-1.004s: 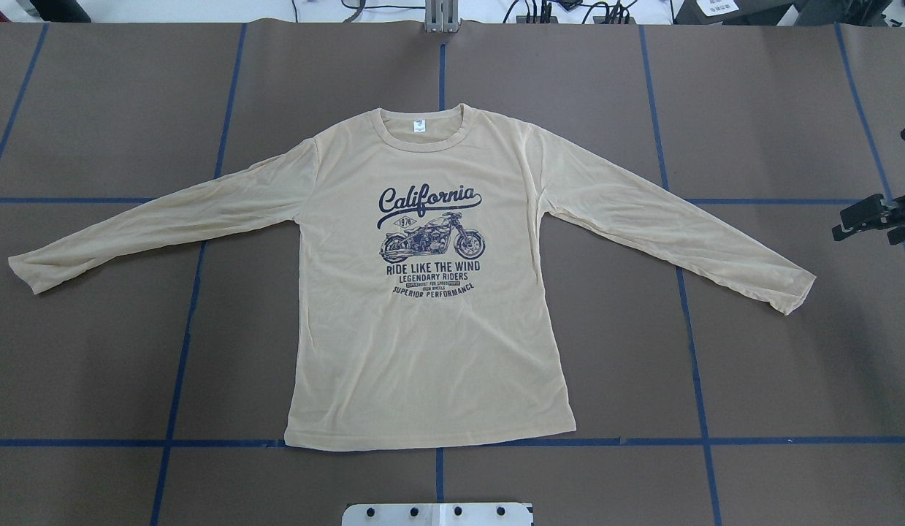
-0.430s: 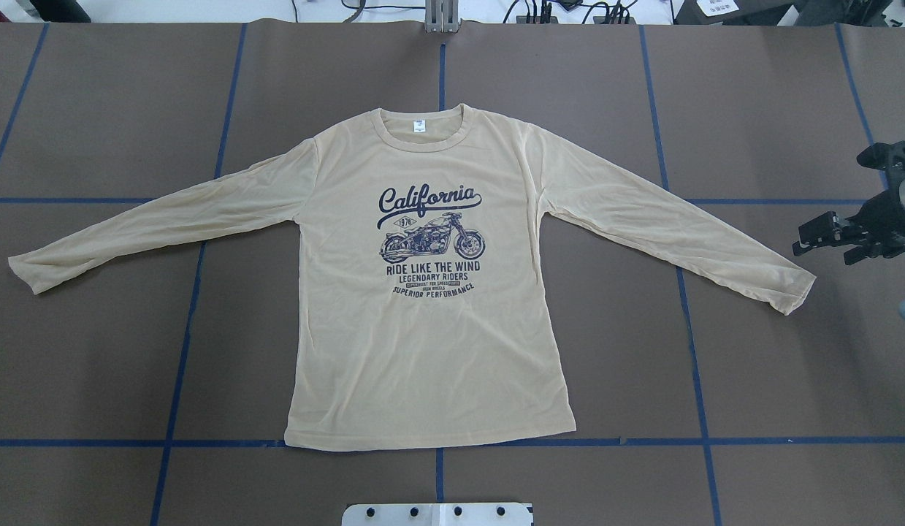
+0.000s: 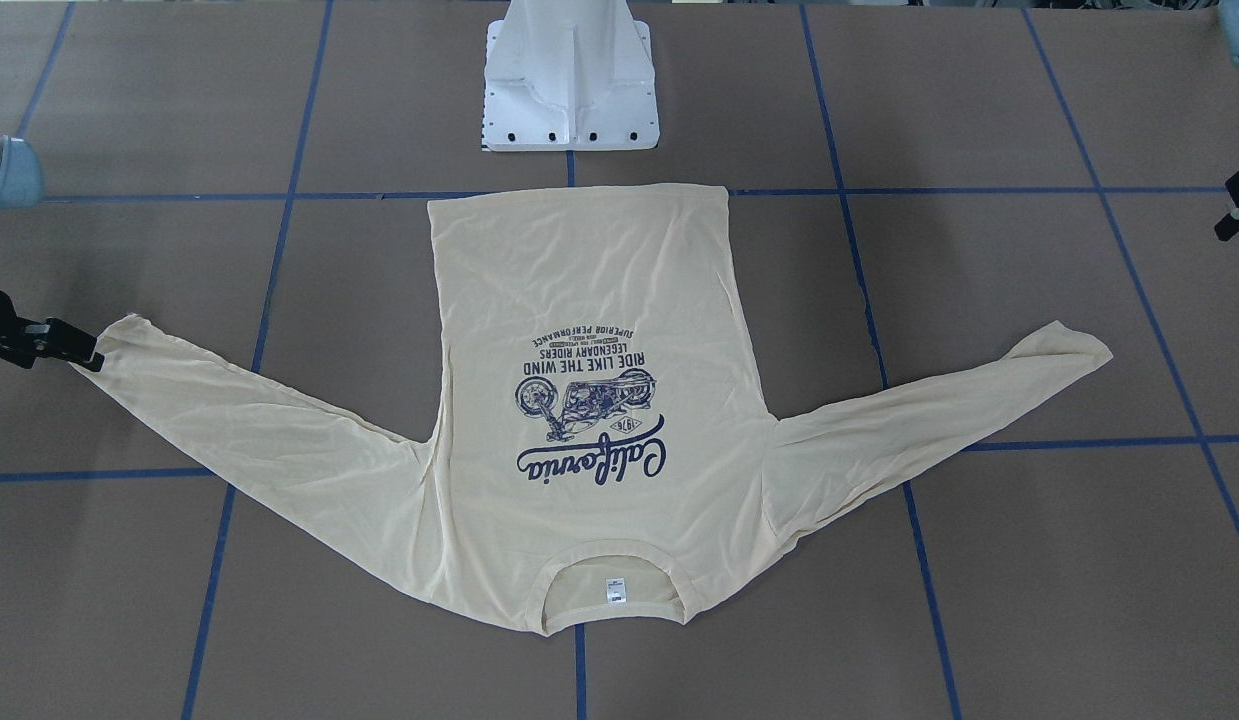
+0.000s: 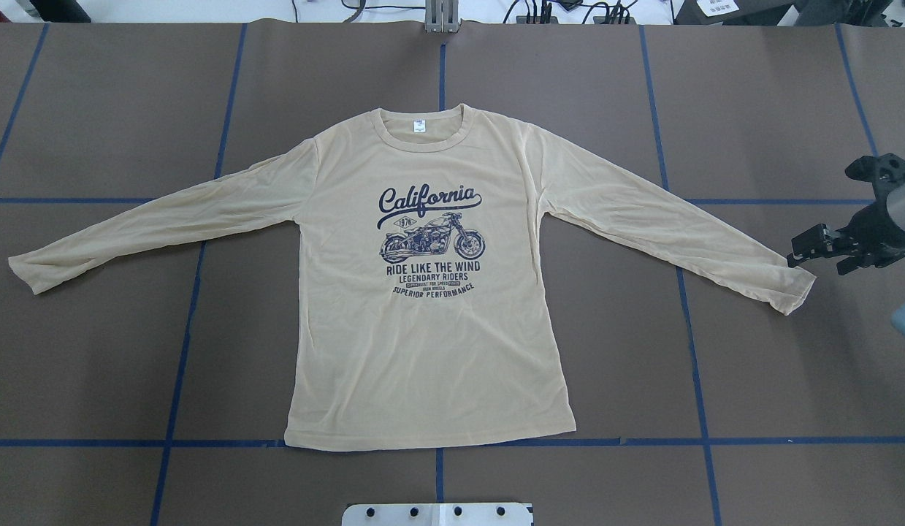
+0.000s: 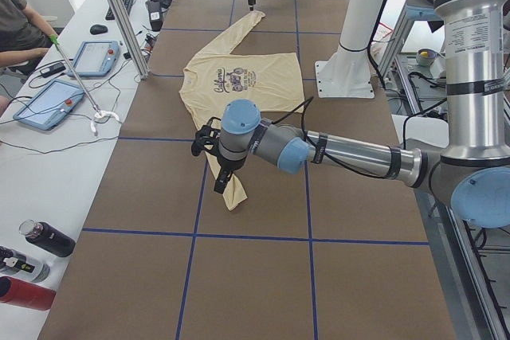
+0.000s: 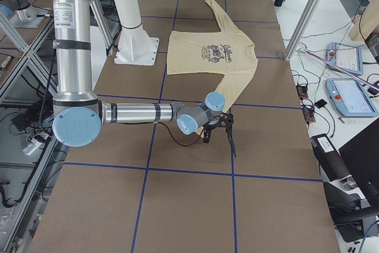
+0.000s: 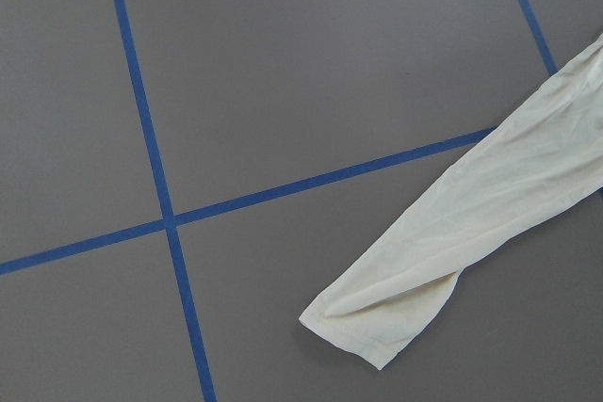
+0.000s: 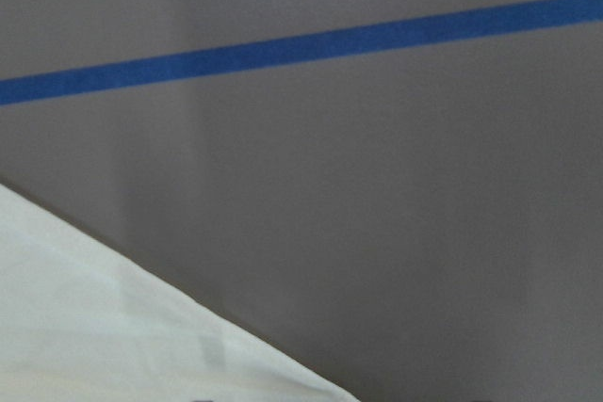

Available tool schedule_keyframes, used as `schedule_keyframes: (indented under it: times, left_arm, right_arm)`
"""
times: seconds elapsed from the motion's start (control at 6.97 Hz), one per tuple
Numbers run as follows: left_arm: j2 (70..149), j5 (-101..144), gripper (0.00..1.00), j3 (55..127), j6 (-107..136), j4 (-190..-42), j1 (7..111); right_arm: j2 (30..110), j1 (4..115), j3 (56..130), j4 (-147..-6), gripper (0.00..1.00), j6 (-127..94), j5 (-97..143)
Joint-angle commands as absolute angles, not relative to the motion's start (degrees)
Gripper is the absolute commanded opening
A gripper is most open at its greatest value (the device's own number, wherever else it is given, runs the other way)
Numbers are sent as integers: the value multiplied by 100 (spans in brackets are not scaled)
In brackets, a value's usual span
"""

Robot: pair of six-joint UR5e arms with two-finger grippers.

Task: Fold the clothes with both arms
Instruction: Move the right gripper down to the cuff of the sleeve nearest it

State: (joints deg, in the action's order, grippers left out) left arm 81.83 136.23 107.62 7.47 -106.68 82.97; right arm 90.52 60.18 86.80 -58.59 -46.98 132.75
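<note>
Overhead exterior view shows the shirt [image 4: 423, 351] lying flat on the bench [image 4: 94, 365], print up and both sleeves spread out. The right tool [image 4: 814, 254] has its fingers apart, and the right cuff [image 4: 792, 292] lies just beside its tips. The left tool [image 3: 1237, 212] is outside this view, well apart from the left cuff [image 3: 1074, 345]; I cannot tell its state.

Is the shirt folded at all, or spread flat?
Spread flat: the T-shirt lies print up, both sleeves stretched out sideways, no fold anywhere.
</note>
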Motion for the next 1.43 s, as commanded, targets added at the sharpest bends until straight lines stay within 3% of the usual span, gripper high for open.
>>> schedule_keyframes:
  times: [0.0, 0.29, 0.72, 0.86, 1.15, 1.29]
  left_arm:
    - [8183, 13623, 100, 10758, 747, -10670, 8297]
    - [8183, 13623, 100, 10767, 747, -10670, 8297]
    - [8183, 13623, 100, 10758, 747, -10670, 8297]
    - [8183, 13623, 100, 10767, 747, -10670, 8297]
    - [8183, 13623, 100, 10767, 747, -10670, 8306]
    - [8183, 13623, 100, 10767, 747, -10670, 8297]
  right_arm:
    - [9079, 5977, 8666, -5862, 81, -4702, 13271]
    - [9088, 5959, 8622, -5862, 81, -4693, 13289]
    - [9097, 5933, 8587, -5862, 67, -4702, 13280]
    - [9097, 5933, 8587, -5862, 52, -4702, 13289]
    - [9088, 5941, 8596, -5862, 7, -4702, 13350]
    - [9088, 5933, 8596, -5862, 0, -4702, 13368]
